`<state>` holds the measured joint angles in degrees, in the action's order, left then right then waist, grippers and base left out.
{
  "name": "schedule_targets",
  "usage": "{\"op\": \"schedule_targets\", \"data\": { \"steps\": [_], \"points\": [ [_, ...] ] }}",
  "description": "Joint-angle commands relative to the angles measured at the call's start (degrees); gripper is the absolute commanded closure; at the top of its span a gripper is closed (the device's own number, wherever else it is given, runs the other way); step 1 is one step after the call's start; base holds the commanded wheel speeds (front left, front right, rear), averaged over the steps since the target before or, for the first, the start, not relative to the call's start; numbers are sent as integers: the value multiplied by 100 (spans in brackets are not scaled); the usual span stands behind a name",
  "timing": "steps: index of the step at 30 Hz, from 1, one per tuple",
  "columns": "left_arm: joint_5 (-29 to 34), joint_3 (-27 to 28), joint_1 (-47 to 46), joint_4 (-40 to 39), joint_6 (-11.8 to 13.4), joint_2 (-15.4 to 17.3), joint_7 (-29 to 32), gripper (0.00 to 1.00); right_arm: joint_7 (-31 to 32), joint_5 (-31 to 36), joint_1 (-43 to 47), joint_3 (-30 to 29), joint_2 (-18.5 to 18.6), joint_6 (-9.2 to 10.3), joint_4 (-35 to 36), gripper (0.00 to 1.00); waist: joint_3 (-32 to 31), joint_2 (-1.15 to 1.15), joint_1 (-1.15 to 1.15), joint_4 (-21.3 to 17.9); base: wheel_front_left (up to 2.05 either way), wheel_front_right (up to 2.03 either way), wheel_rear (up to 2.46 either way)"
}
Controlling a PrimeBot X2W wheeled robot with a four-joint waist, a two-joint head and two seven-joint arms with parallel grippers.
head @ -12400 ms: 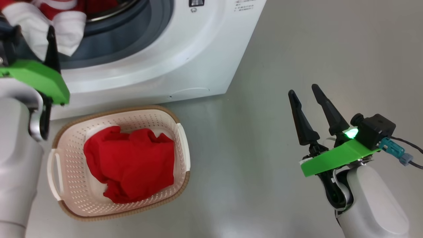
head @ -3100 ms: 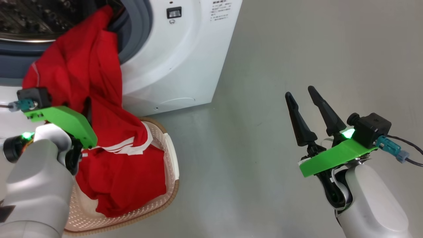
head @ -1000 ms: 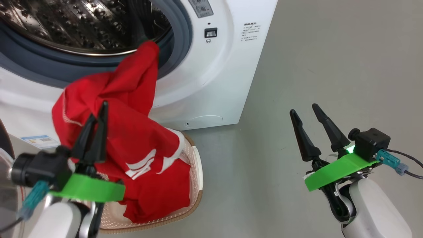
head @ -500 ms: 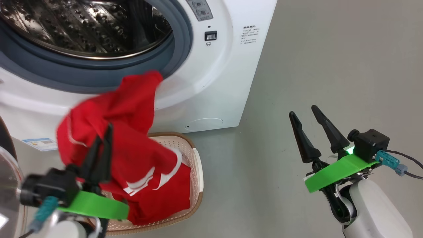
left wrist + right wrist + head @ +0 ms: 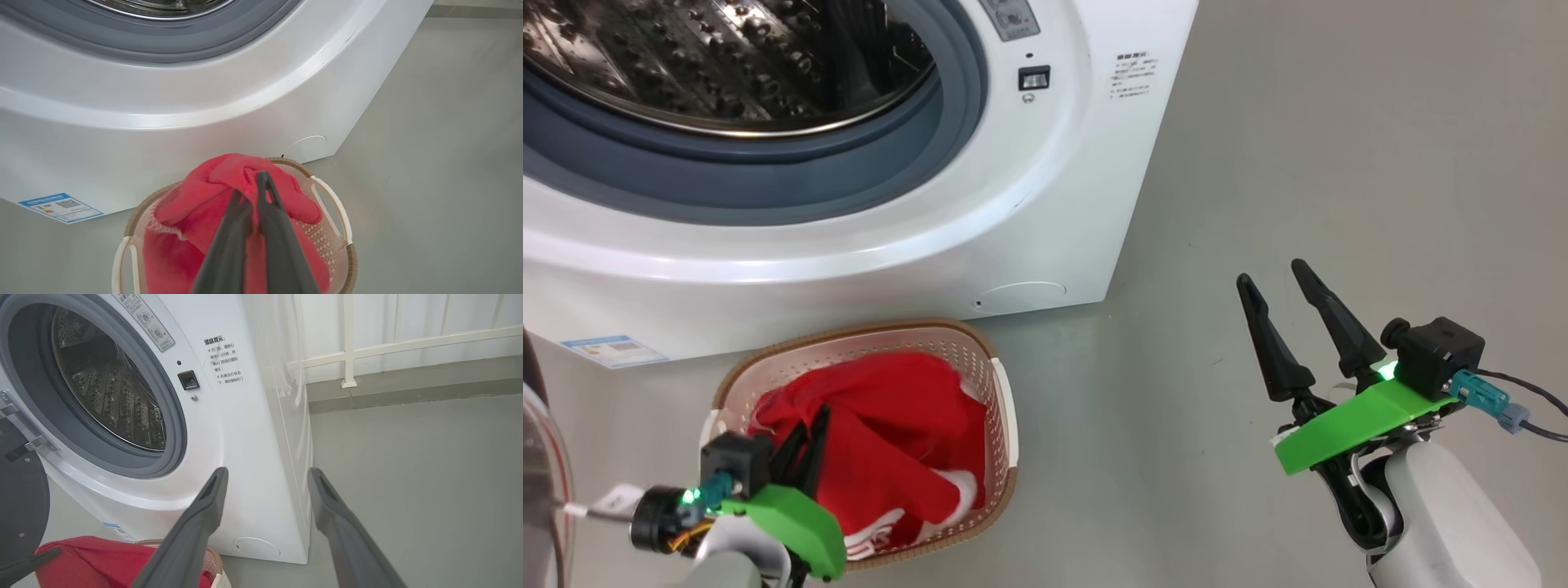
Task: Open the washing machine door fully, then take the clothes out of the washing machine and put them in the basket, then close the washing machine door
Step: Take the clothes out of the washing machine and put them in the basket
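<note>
Grey floor [image 5: 1298,147], white washing machine [image 5: 866,245], cream basket [image 5: 849,331].
A white wall [image 5: 408,314] with a cream railing [image 5: 347,339] is seen behind. The door [image 5: 20,506] is swung open, the steel drum [image 5: 727,57] bared. Red clothes [image 5: 890,441] with white stripes are heaped in the basket, just before the machine. The left claw [image 5: 250,185] is clamped on the red cloth; the right claw [image 5: 1271,273] is held wide open, empty.

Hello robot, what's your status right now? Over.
Left hand shut on the clothes, down in the basket. Right hand open, idle. Washing machine door open. Nothing in the way.
</note>
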<state>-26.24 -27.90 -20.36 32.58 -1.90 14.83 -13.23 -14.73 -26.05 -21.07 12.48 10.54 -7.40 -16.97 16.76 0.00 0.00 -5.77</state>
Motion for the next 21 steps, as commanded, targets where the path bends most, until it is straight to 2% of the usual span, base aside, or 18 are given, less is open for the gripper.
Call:
{"op": "schedule_targets", "data": {
  "steps": [1,10,18,19,20,21],
  "points": [
    [41,154,-327,222,-84,74,-97,100,-27,-66,-26,124,-19,-9,131,0,24,0,0,-26,0,0,0],
    [48,-2,-1133,2294,-423,-331,-165,100,-27,-68,-85,144,-35,-9,140,0,128,0,0,-178,0,0,0],
    [-107,-57,-1597,3418,-525,-677,-173,100,-27,-59,-147,169,-71,-9,132,0,242,0,0,-291,0,0,0],
    [-162,-44,-1637,3514,-533,-724,-173,80,-27,-58,-156,173,-75,-9,129,0,252,0,0,-301,0,0,0],
    [-205,-33,-1680,3603,-537,-762,-173,35,-27,-58,-161,173,-76,-9,127,0,257,0,0,-308,0,0,0],
    [-231,-32,-1717,3666,-541,-785,-173,0,-27,-57,-165,170,-77,-9,125,0,260,0,0,-314,0,0,0]
  ]
}}
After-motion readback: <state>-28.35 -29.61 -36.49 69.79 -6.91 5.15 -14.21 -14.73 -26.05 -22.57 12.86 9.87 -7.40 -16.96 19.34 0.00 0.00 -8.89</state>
